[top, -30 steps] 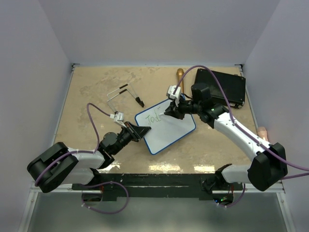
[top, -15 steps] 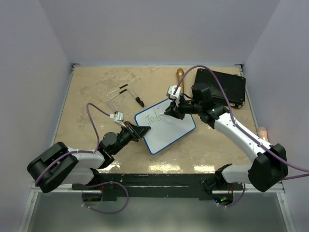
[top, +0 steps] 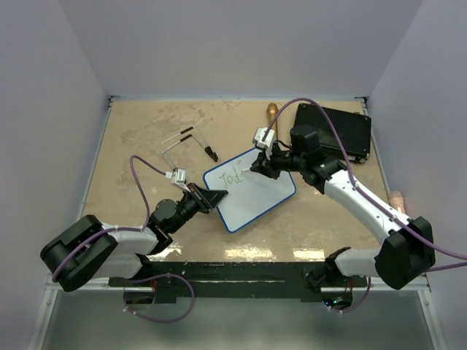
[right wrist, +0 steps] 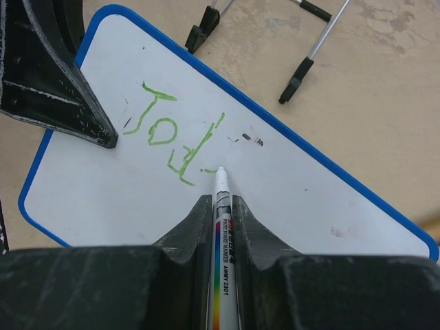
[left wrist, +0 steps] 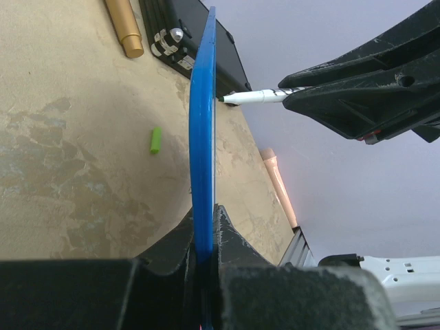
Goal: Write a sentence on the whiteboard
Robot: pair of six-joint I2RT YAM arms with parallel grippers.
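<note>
The whiteboard (top: 255, 193), white with a blue rim, lies mid-table with green letters "Tod" (right wrist: 168, 134) near its upper left corner. My left gripper (top: 216, 197) is shut on the board's left edge, seen edge-on as a blue strip (left wrist: 203, 137) in the left wrist view. My right gripper (top: 257, 168) is shut on a white marker (right wrist: 221, 206). The marker's tip (right wrist: 221, 170) sits on the board just right of the last letter, beside a short green stroke. The tip also shows in the left wrist view (left wrist: 230, 98).
A black rectangular case (top: 336, 131) lies at the back right, with a gold pen-like tube (top: 271, 113) beside it. A wire stand with black tips (top: 188, 142) lies behind the board. A green marker cap (left wrist: 156, 139) lies on the table. A beige stick (top: 396, 197) is at the right edge.
My right gripper with the marker has shifted slightly on the board. The left gripper and board have not moved.
</note>
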